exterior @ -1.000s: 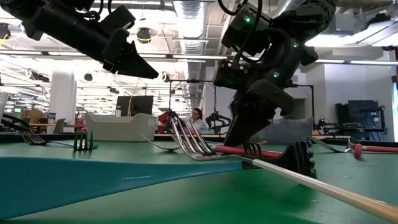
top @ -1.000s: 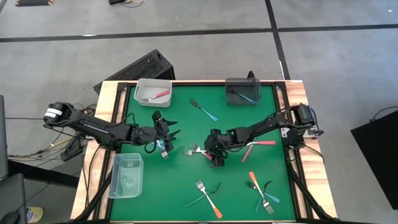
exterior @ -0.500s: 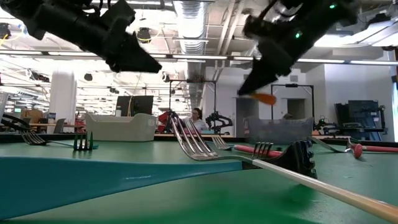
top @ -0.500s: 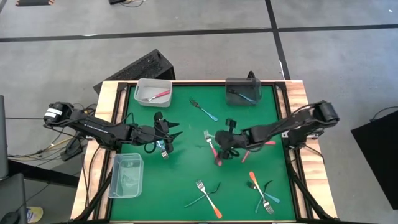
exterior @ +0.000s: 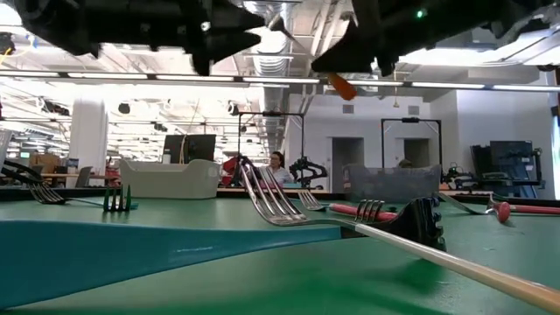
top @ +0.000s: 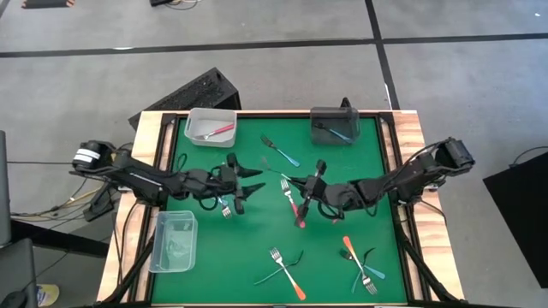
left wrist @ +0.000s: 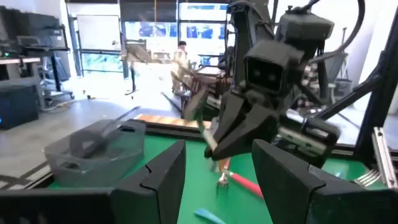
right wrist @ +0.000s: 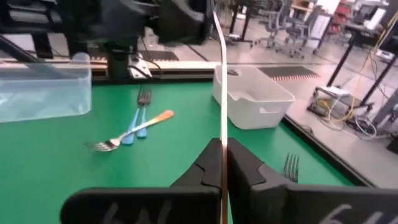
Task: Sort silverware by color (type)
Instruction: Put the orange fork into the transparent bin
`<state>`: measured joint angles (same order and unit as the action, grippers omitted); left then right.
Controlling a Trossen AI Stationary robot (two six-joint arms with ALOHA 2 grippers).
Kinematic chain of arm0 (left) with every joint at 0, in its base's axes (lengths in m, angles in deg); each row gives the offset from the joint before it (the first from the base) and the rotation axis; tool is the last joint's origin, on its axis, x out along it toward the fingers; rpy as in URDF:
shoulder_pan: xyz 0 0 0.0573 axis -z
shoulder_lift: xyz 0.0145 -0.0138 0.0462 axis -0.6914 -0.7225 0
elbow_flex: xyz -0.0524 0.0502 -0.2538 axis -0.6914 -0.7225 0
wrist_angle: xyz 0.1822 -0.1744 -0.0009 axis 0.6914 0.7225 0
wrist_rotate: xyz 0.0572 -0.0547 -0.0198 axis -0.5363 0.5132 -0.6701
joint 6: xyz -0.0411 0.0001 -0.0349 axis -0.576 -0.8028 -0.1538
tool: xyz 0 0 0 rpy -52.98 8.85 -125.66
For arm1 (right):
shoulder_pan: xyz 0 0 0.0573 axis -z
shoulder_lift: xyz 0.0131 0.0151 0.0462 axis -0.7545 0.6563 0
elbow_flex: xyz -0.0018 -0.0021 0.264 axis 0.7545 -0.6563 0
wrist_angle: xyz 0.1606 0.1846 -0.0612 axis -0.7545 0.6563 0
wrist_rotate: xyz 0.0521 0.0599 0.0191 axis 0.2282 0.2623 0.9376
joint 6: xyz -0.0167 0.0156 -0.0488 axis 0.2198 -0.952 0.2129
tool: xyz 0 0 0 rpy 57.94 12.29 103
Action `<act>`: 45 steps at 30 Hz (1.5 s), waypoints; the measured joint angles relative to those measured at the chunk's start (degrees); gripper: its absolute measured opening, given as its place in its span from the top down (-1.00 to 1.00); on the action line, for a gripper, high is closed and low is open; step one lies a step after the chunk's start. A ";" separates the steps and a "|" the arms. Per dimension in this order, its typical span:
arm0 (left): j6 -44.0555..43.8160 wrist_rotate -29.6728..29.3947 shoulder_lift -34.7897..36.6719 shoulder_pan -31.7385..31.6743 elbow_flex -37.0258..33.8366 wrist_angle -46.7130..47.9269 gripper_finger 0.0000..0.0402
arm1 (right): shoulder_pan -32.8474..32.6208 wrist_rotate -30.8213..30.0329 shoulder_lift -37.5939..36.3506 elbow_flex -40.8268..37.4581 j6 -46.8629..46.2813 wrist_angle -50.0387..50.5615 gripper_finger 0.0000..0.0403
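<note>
- The right gripper (top: 313, 190) hangs above the middle of the green counter (top: 257, 248), fingers pinched tight on a fork (right wrist: 220, 74) with an orange handle, lifted clear of the surface.
- The left gripper (top: 247, 186) hovers left of centre, facing the right one, fingers (left wrist: 165, 174) parted with nothing between them.
- A red fork (top: 294, 205) lies just below the right gripper.
- A blue fork (top: 280, 152) lies near the dark bin (top: 335, 125), which holds another blue one.
- The white bin (top: 211, 126) holds a red piece.
- Orange and blue forks (top: 282, 269) lie crossed near the front edge; the clear bin (top: 174, 241) sits at left.
</note>
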<state>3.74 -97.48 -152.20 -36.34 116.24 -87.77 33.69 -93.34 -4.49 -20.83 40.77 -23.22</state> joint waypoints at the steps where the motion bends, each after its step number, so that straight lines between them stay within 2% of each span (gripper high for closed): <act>1: 0.41 0.11 -1.32 -0.12 1.03 -1.04 0.14 | -0.30 0.00 -0.05 0.27 0.43 -0.19 0.90; 5: 4.69 0.09 -5.17 -0.69 4.25 -0.92 0.14 | -2.28 0.44 -0.15 1.52 2.24 -0.08 0.90; 14: 9.88 9.78 -8.15 -0.60 9.72 -0.85 0.19 | -4.55 0.32 -0.28 3.80 2.39 0.29 0.89; 17: 9.25 9.73 -7.34 -0.57 9.72 -0.97 0.34 | -4.50 0.17 -0.65 3.70 1.89 1.98 0.89; 25: 9.48 9.96 -6.67 -0.66 9.92 0.00 0.92 | -4.52 0.90 -0.94 3.76 0.81 2.54 0.89; 28: 9.84 9.55 -6.67 -0.66 9.92 0.66 0.98 | -4.50 1.56 -0.94 3.76 -0.08 3.28 0.82; 31: 10.75 8.29 -6.29 -0.65 9.92 3.36 0.99 | -4.16 1.71 -0.94 3.76 -2.82 4.08 0.65; 35: 10.31 1.82 -2.96 0.32 10.75 16.10 1.00 | -3.93 -0.10 -2.29 3.76 -4.68 6.49 0.40; 40: 7.97 -9.07 4.54 4.54 16.52 46.87 1.00 | -1.85 -4.17 -4.11 3.78 -5.65 8.64 0.19; 42: 3.48 -9.55 7.04 6.31 19.88 60.78 1.00 | -0.58 -4.20 -4.33 3.78 -5.73 9.48 0.15; 45: -8.63 -9.53 9.65 9.28 24.71 80.84 1.00 | 1.15 -4.07 -4.61 3.78 -5.91 10.66 0.15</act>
<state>-4.89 -107.01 -142.54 -27.06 140.95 -6.93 34.84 -97.41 -9.10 -17.04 34.86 -12.56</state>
